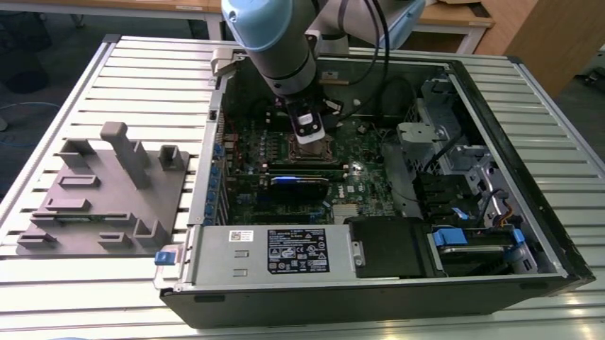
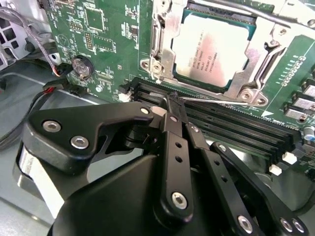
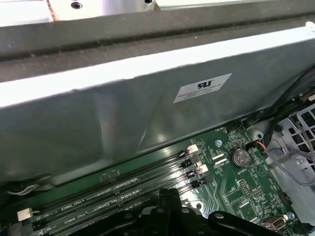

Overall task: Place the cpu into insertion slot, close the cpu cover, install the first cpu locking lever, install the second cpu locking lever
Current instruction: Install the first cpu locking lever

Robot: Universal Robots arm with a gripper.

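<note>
In the open case (image 1: pixel 529 142), the gripper (image 2: pixel 171 101) hangs over the board (image 2: pixel 113 29), far and toward the exterior view's left. The cover (image 2: pixel 165 29) lies flat over the cpu (image 2: pixel 211 49), which sits in its slot (image 2: pixel 221 12). The fingers are pressed together, tips at the end of a thin lever (image 2: pixel 221 101) near the cover. That wire is likely stiff, springy and slick, best taken at its free end.

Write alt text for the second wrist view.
The cpu sits seated in the green motherboard, with the cpu cover down around it. The shut gripper has its tip at a thin metal lever beside the black memory slots.
</note>
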